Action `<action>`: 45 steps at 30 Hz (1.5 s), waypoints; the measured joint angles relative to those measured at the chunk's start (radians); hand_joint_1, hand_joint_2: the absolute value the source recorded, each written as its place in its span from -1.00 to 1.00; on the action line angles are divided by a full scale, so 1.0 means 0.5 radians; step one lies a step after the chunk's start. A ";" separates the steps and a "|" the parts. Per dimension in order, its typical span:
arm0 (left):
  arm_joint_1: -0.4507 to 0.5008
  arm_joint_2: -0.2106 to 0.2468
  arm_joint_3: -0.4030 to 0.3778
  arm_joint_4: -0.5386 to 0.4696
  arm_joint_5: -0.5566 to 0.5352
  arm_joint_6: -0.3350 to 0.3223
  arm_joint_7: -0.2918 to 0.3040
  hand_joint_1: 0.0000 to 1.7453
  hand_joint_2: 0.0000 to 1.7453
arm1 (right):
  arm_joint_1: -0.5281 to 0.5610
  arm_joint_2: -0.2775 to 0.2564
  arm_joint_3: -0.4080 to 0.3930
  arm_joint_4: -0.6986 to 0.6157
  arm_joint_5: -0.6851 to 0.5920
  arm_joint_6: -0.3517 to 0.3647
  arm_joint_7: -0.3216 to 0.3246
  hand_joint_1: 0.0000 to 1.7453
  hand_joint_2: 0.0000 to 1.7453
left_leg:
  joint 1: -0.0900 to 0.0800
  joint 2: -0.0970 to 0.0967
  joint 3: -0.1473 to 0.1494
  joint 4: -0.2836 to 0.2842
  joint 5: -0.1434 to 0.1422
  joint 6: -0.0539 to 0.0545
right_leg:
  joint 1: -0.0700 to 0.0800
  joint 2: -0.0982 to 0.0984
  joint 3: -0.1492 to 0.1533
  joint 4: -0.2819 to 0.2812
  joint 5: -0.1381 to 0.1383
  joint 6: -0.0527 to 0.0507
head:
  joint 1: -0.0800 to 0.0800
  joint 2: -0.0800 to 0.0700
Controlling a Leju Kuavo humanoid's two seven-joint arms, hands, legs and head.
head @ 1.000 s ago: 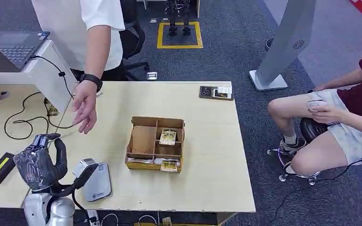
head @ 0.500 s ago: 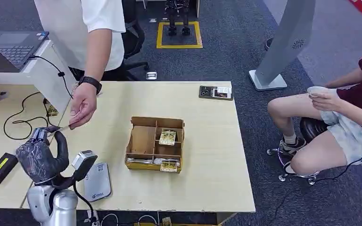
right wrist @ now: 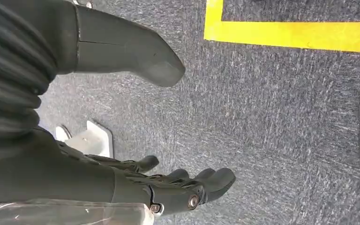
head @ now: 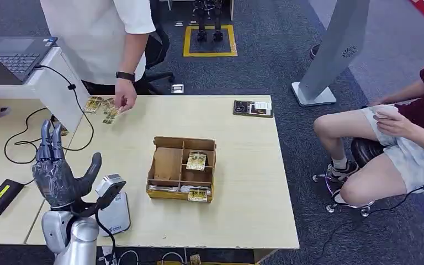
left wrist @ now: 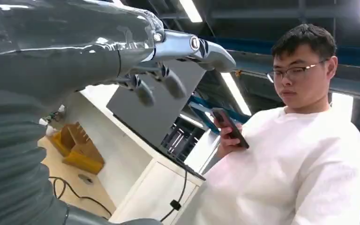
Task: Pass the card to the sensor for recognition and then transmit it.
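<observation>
Several cards (head: 101,105) lie at the worktop's (head: 243,182) far left corner under a person's hand (head: 124,101), well beyond the raised, spread, empty left hand (head: 61,174); the right hand (right wrist: 168,185) hangs loosely curled, empty.

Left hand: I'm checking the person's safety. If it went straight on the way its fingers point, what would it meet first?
The left hand is open, fingers pointing up and away, toward the white partition with the laptop. The way looks free until there, though depth is unclear.
</observation>
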 joint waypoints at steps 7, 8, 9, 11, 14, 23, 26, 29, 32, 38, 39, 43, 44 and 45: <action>0.016 0.015 -0.043 -0.010 0.157 0.000 -0.030 -1.00 1.00 | 0.009 0.001 -0.035 0.001 0.016 -0.001 -0.021 -1.00 1.00 | 0.000 -0.001 -0.002 0.000 0.000 0.000 | 0.000 -0.001 0.000 0.000 0.000 0.000 | -0.001 0.000; 0.034 0.019 -0.066 -0.017 0.191 0.000 -0.030 -1.00 1.00 | 0.013 0.001 -0.039 0.002 0.014 -0.002 -0.024 -1.00 1.00 | 0.000 -0.001 -0.002 0.000 0.000 0.000 | 0.000 -0.001 0.000 0.000 0.000 0.000 | 0.000 0.000; 0.059 0.026 -0.088 -0.028 0.223 0.000 -0.029 -1.00 1.00 | 0.017 0.001 -0.044 0.002 0.011 -0.002 -0.028 -1.00 1.00 | 0.000 -0.001 -0.002 0.000 0.000 0.000 | 0.000 -0.001 0.000 0.000 0.000 0.000 | 0.000 0.000; 0.127 0.054 -0.159 -0.067 0.277 0.000 0.009 -1.00 1.00 | 0.027 0.001 -0.058 0.004 0.011 -0.002 -0.043 -1.00 1.00 | 0.000 -0.001 -0.002 0.000 0.000 0.000 | 0.000 -0.001 0.000 0.000 0.000 0.000 | 0.000 0.000; 0.260 0.154 -0.350 -0.157 0.297 0.001 0.086 -1.00 1.00 | 0.043 0.001 -0.089 0.009 0.010 -0.002 -0.070 -1.00 1.00 | 0.000 0.000 -0.002 0.000 -0.001 0.001 | 0.000 -0.001 -0.001 0.000 -0.001 0.000 | -0.001 0.000; 0.542 0.459 -0.803 -0.378 0.471 0.001 0.120 -1.00 1.00 | 0.088 0.000 -0.169 0.017 -0.019 -0.003 -0.128 -1.00 1.00 | 0.000 0.000 -0.003 -0.001 -0.001 0.001 | 0.000 -0.002 -0.001 0.000 -0.001 0.000 | 0.000 0.000; 0.609 0.548 -0.937 -0.435 0.490 0.001 0.110 -1.00 1.00 | 0.103 0.000 -0.192 0.024 -0.018 -0.003 -0.143 -1.00 1.00 | 0.000 0.000 -0.003 -0.001 -0.001 0.001 | 0.000 -0.002 -0.001 0.000 -0.001 0.000 | -0.001 0.000; 0.659 0.615 -1.041 -0.470 0.463 0.001 0.100 -1.00 1.00 | 0.110 0.000 -0.212 0.028 -0.016 -0.002 -0.148 -1.00 1.00 | 0.000 0.000 -0.003 -0.001 -0.001 0.001 | 0.000 -0.002 -0.001 0.000 -0.001 0.000 | 0.000 0.000; 0.696 0.664 -1.116 -0.494 0.391 0.001 0.078 -1.00 1.00 | 0.111 0.000 -0.230 0.029 -0.011 -0.002 -0.152 -1.00 1.00 | 0.000 0.000 -0.003 -0.001 -0.001 0.001 | 0.000 -0.002 -0.002 0.000 -0.001 0.000 | 0.000 0.000; 0.728 0.730 -1.203 -0.499 0.314 0.001 0.088 -1.00 1.00 | 0.112 0.000 -0.253 0.031 0.018 0.003 -0.160 -1.00 1.00 | 0.000 0.000 -0.003 -0.001 -0.001 0.001 | 0.000 -0.002 -0.001 0.000 -0.001 0.000 | 0.000 0.000; 0.729 0.735 -1.213 -0.499 0.313 0.001 0.088 -1.00 1.00 | 0.112 0.000 -0.256 0.032 0.018 0.003 -0.160 -1.00 1.00 | 0.000 0.000 -0.003 -0.001 -0.001 0.001 | 0.000 -0.002 -0.001 0.000 -0.001 0.000 | 0.000 0.000; 0.731 0.767 -1.243 -0.498 0.219 0.001 0.179 -1.00 1.00 | 0.112 0.000 -0.268 0.033 0.024 0.005 -0.160 -1.00 1.00 | 0.000 0.000 -0.003 -0.001 -0.001 0.001 | 0.000 -0.002 -0.002 0.000 -0.001 0.000 | -0.001 0.000; 0.728 0.787 -1.271 -0.497 0.159 0.001 0.243 -1.00 1.00 | 0.112 0.000 -0.272 0.034 0.038 0.011 -0.160 -1.00 1.00 | 0.000 0.000 -0.003 -0.001 -0.001 0.001 | 0.000 -0.002 -0.002 0.000 -0.001 0.000 | 0.000 0.000; 0.719 0.806 -1.302 -0.489 0.121 0.000 0.297 -1.00 1.00 | 0.111 0.000 -0.275 0.034 0.051 0.015 -0.160 -1.00 1.00 | 0.000 0.000 -0.003 -0.001 -0.001 0.001 | 0.000 -0.002 -0.002 -0.001 -0.001 0.000 | 0.000 0.000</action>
